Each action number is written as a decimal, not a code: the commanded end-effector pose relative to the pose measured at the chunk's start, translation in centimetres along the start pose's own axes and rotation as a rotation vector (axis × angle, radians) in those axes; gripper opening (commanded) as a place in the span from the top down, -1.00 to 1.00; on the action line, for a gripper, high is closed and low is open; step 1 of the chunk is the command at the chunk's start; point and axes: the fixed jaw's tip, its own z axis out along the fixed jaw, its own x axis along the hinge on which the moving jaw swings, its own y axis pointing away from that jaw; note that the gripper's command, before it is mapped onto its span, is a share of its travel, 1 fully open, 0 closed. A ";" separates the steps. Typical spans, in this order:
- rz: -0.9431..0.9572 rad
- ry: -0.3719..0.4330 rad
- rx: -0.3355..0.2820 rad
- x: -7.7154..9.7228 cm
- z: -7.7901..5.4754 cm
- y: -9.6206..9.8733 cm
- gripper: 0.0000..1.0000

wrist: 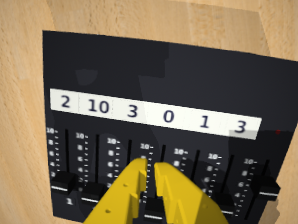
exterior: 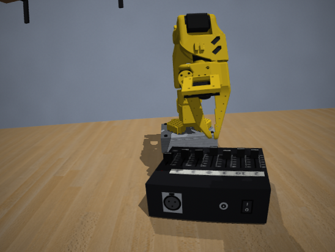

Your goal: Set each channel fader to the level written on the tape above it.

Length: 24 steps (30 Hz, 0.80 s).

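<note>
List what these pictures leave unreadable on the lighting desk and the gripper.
- Wrist view: the gripper, slightly open and empty, covers the middle fader caps.
- Wrist view: the gripper hides some of the middle fader slots' lower ends; only the leftmost cap and the rightmost cap show well.
- Exterior view: the tape appears upside down and blurred; its numbers are barely legible.
- Exterior view: the scale marks are too small to read levels.
</note>
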 end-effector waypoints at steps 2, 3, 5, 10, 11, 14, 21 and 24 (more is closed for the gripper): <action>-0.003 0.029 0.003 0.3 0.4 0.2 1.00; -0.004 0.031 0.003 0.3 0.4 0.2 1.00; -0.006 0.036 0.005 0.2 0.4 0.2 1.00; -0.015 0.059 0.009 0.1 0.4 0.2 1.00; -0.017 0.064 0.010 0.1 0.4 0.2 1.00; -0.020 0.070 0.011 0.1 0.4 0.2 1.00; -0.033 0.103 0.018 0.0 0.5 0.2 1.00; -0.036 0.111 0.019 0.1 0.5 0.2 1.00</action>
